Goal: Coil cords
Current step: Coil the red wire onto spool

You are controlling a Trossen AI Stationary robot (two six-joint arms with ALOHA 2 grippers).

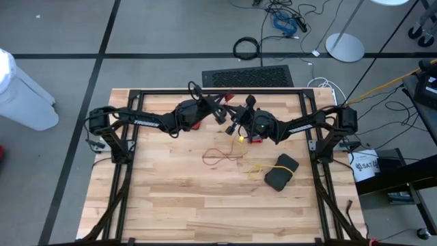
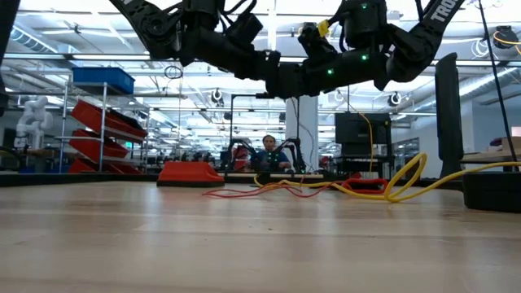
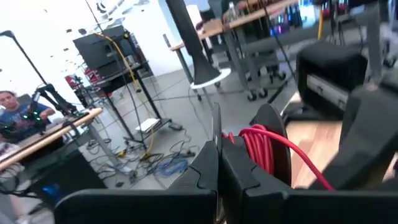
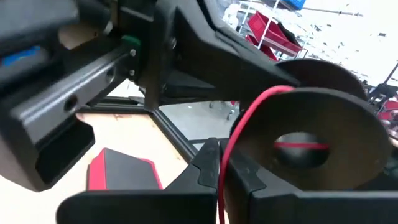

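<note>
both end effectors, left [image 3: 217,177] and right [image 4: 219,168], pinched together above the wooden table [image 1: 171,198], warehouse room behind.

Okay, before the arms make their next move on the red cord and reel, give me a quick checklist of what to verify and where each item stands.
1. Right gripper shut on the red cord: ok, the cord runs down between its fingers.
2. Left gripper holding the reel: cannot tell; it is shut right beside it.
3. Red cord fully wound: not ok, some is on the reel but a loop lies on the table.
4. Yellow cord coiled: not ok, it lies loose.
5. Black object apart from the yellow cord: cannot tell, they lie close together.
</note>
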